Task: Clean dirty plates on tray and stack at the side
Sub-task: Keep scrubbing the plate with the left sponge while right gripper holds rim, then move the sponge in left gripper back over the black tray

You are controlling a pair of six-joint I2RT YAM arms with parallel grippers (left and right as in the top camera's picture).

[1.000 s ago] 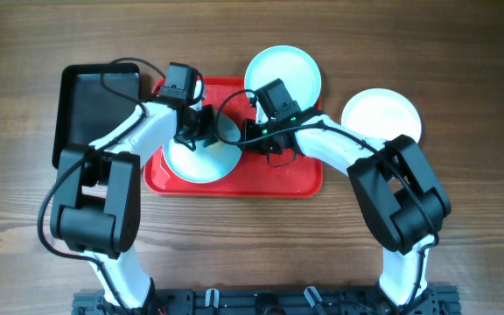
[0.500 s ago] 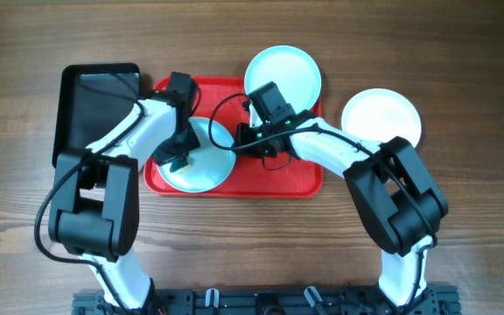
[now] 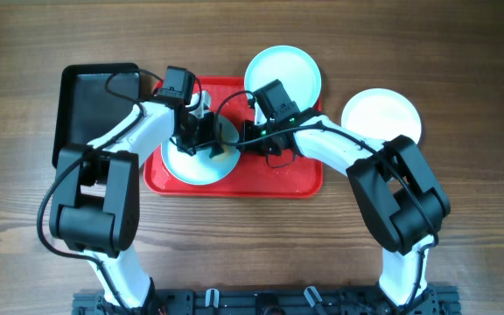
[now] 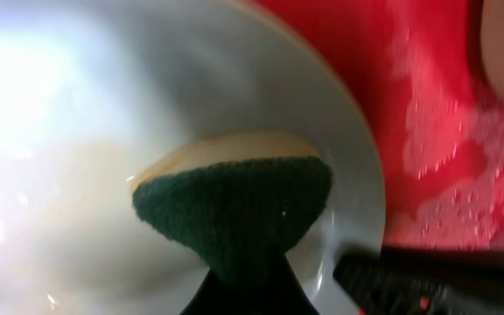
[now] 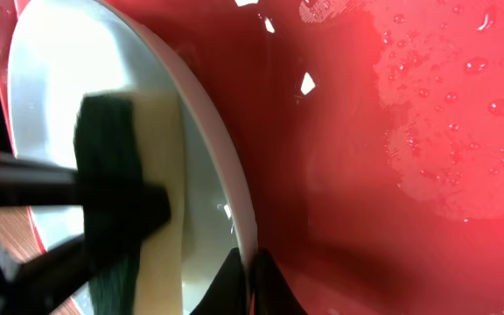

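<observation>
The wooden bench carries a red tray at its middle, and a smaller, deeper black tray lies just beside the red tray's left end. Both arms reach in over the red tray from the near side. One turquoise plate rests on the left half of the red tray. A second turquoise plate sits at the tray's far right corner, overlapping the rim and lying partly over the bench. The cream-white plate lies on the bare bench to the right, apart from the tray. The left fingers are clamped on a sponge, with its dark green scouring face toward the wrist camera and its yellow side against the inside of the turquoise plate on the tray. The right fingers are pinched together on that plate's right rim, one finger inside and one outside. Water droplets bead on the bare red surface to the right of the plate.
</observation>
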